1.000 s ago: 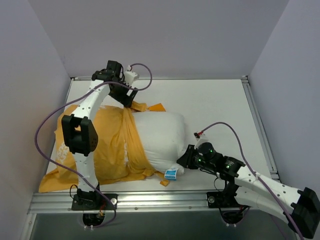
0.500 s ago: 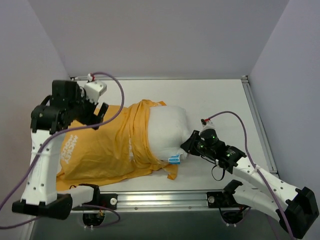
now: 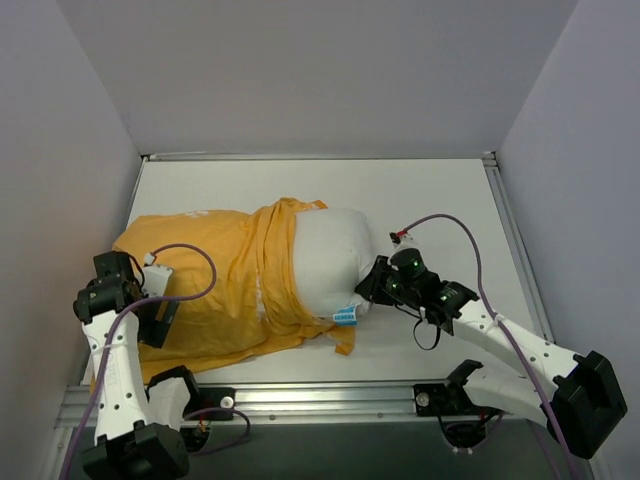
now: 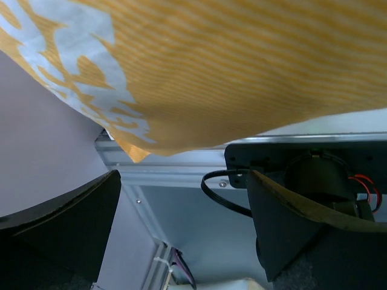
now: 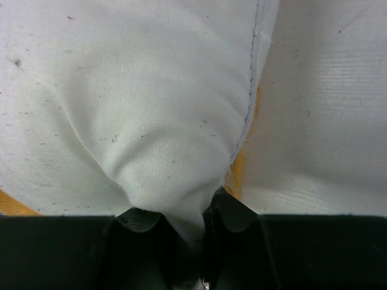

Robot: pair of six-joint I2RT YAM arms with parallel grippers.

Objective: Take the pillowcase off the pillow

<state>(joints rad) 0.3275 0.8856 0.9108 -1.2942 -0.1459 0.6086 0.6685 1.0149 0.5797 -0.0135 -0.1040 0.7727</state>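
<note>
Between the tips of my right gripper, a fold of the pillow is clamped; my left gripper stands wide open, empty, the orange-yellow pillowcase just beyond

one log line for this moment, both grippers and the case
left gripper: open, by pillowcase edge | right gripper: shut on pillow | pillowcase: partly on pillow

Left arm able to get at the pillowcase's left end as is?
Probably yes. The left gripper is open at the near-left edge of the pillowcase, with nothing visible between them; the right gripper pinches the pillow.
</note>
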